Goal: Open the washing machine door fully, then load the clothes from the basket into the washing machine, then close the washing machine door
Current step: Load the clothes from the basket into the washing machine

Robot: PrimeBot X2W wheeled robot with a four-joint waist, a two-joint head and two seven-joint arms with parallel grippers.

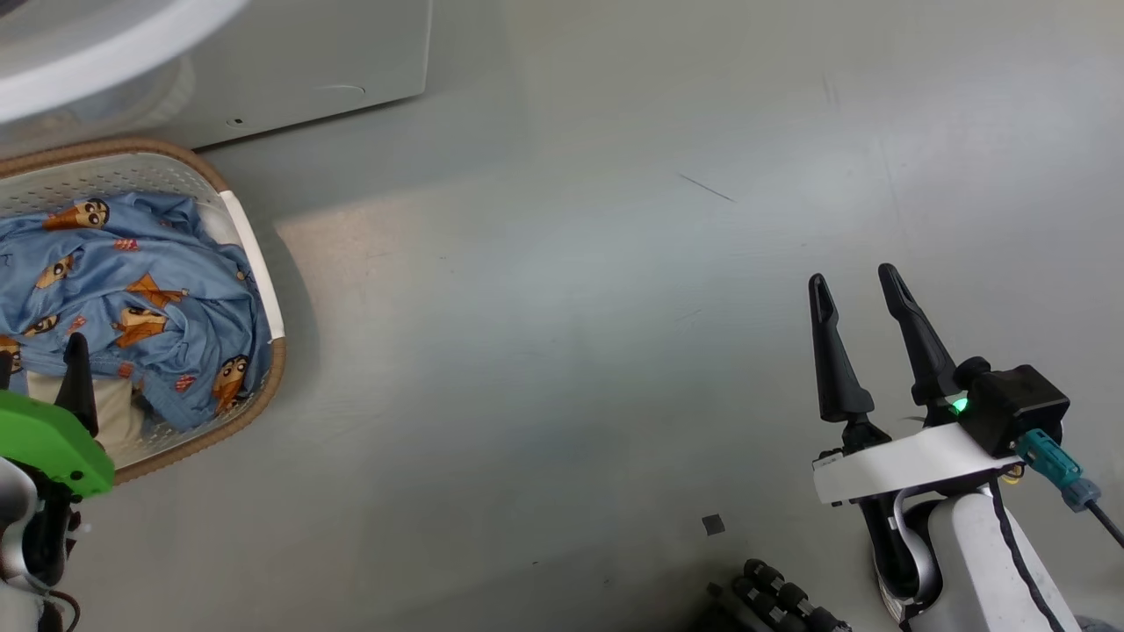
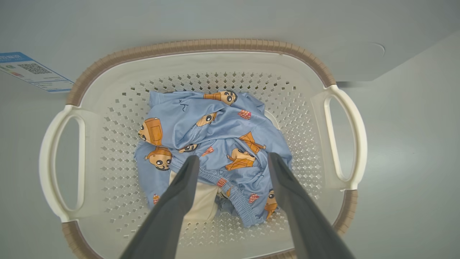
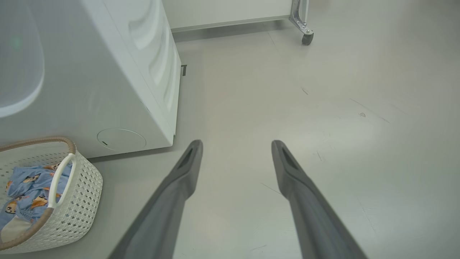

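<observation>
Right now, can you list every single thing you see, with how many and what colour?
washer: one, white, behind the basket
basket: one, cream with a brown rim, on the floor by the washer
clothes: one heap, light blue with orange cartoon figures, in the basket
sticker: one, blue and white, on the washer
caster: one, dark, under a metal leg, far across the floor
floor: grey
left gripper: one, dark fingers, open above the clothes
right gripper: one, dark fingers, open over the floor
</observation>
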